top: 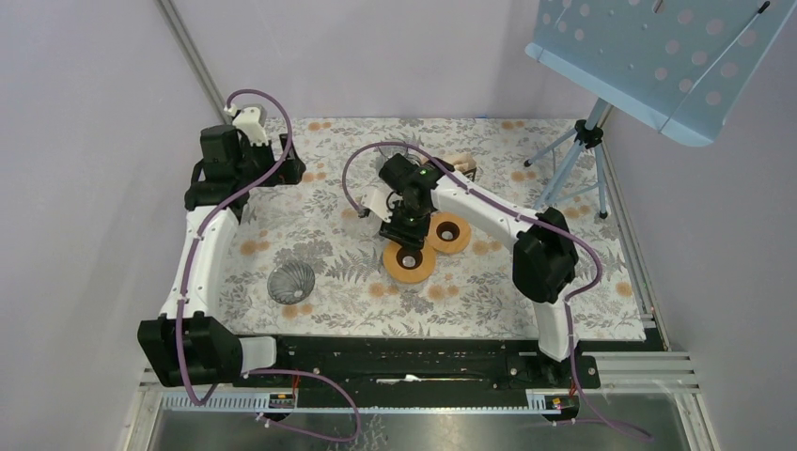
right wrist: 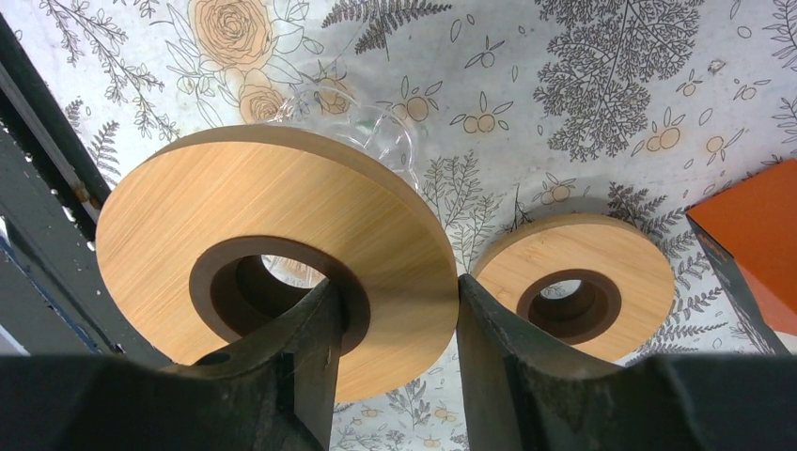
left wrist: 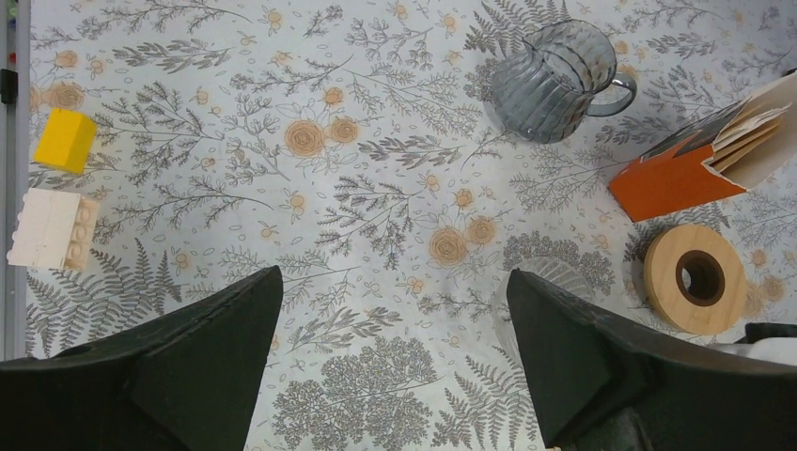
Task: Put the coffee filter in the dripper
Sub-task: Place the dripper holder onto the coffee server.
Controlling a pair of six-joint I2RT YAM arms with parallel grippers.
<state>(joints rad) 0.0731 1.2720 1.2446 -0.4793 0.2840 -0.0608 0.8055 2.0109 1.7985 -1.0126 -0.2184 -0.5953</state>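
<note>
The dripper (top: 290,282), a grey ribbed glass cone, stands on the flowered cloth near the left arm's base. Paper coffee filters (left wrist: 749,132) stick out of an orange box (left wrist: 667,178), which also shows at the right edge of the right wrist view (right wrist: 752,244). My right gripper (right wrist: 399,291) is shut on a wooden ring (right wrist: 273,202): one finger sits in the ring's hole, the other presses on its outer rim. In the top view this gripper (top: 406,235) points down at mid table. My left gripper (left wrist: 395,282) hangs open over bare cloth, far from the filters.
A second wooden ring (right wrist: 573,282) lies just right of the held one. Clear glass with a handle (right wrist: 371,132) shows behind the held ring. A grey glass jug (left wrist: 554,80), a yellow block (left wrist: 64,139) and a white block (left wrist: 47,230) lie in the left wrist view. A tripod (top: 583,150) stands at back right.
</note>
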